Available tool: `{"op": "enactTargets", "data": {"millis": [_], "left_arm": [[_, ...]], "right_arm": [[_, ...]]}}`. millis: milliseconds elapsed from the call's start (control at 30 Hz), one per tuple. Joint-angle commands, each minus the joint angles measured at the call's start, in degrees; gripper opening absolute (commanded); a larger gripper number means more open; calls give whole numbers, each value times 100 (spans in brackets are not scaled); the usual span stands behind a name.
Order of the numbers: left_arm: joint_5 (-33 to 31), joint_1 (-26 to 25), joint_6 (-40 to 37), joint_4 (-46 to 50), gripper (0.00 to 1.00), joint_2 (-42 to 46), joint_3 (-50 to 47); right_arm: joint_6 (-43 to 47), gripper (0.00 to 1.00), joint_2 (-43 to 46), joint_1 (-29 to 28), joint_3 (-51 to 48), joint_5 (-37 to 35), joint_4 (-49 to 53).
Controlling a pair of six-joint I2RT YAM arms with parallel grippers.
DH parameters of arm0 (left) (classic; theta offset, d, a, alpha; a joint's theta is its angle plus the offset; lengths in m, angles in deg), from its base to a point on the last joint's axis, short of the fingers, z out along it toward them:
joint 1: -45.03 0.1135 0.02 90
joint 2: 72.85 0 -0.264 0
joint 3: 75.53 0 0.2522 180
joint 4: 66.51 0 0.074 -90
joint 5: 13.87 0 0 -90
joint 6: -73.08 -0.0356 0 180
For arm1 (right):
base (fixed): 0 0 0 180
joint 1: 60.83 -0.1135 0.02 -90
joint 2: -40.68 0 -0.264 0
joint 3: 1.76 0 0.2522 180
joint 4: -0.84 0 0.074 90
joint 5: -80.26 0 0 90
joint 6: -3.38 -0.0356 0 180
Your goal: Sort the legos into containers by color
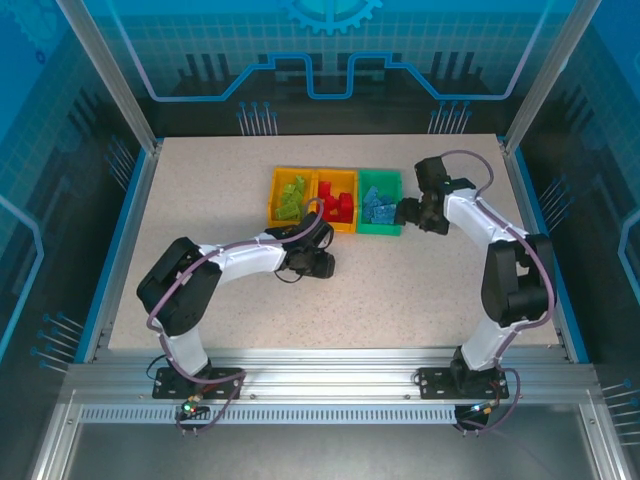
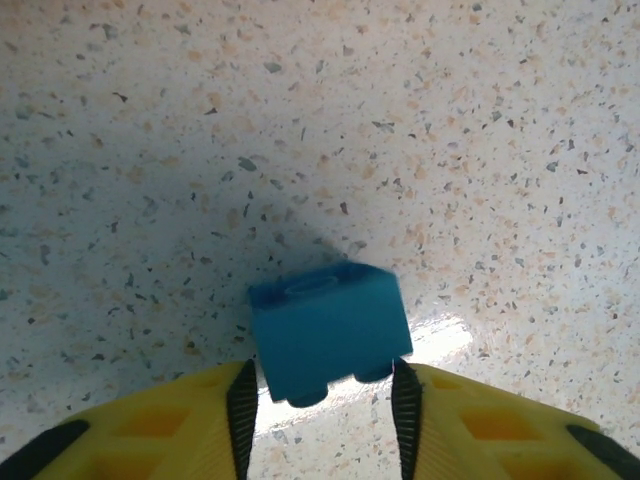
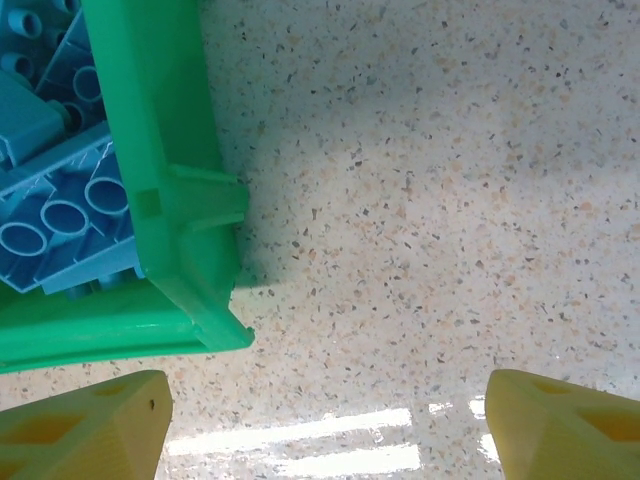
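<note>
Table point(image 1: 235, 313): cream surface speckled throughout with grey, tan and dark flecks, edged in blue. Left orange-yellow bin point(image 1: 274, 200) with lime-green legos point(image 1: 292, 198), middle orange-yellow bin point(image 1: 353, 205) with red legos point(image 1: 335, 203), green bin point(image 1: 380, 229) with light blue legos point(image 1: 378, 205), and one plain blue brick point(image 2: 328, 330). Left gripper point(image 2: 322, 365): yellow fingers point(image 2: 150, 435) with black pads point(image 2: 241, 410); right gripper point(image 3: 320, 420): yellow fingers point(image 3: 90, 425); arms point(image 1: 245, 260): white shells with black joints; enclosure walls point(image 1: 60, 150): translucent blue with a pale grid pattern.
</note>
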Motion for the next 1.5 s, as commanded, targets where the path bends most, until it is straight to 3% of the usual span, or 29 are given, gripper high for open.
{"op": "enactTargets", "data": {"millis": [0,167,267,333,533,700,833,1033,1200,1300,1467], "left_arm": [[120,-64,45,225,47,66,159],[45,-114,98,295,64,371,125],[-134,-115,188,326,89,739,15],[-312,-111,218,373,99,1061,-76],[-1180,119,453,551,99,2211,-703],[-807,1104,770,442,99,3049,-1661],[-932,1600,750,532,99,3600,-2183],[-876,1929,739,552,99,3879,-2598],[-831,2004,737,486,99,3857,-2750],[-805,2026,761,417,99,3861,-2785],[-778,2031,764,388,99,3847,-2777]], "right_arm": [[11,83,244,-48,-174,104,50],[-128,83,518,-383,-420,32,80],[-333,83,717,-783,-528,-57,103],[-444,83,841,-1107,-521,-274,160],[-525,84,877,-2315,-586,-776,-143],[-877,85,130,-2919,-357,-618,-245],[-1189,87,-519,-3436,97,-616,-232],[-1380,87,-1490,-3722,906,-506,-35],[-1372,86,-1765,-3768,1119,-441,20],[-1307,81,-2014,-3743,1306,-487,186],[-1233,59,-2164,-3716,1450,-486,363]]}}
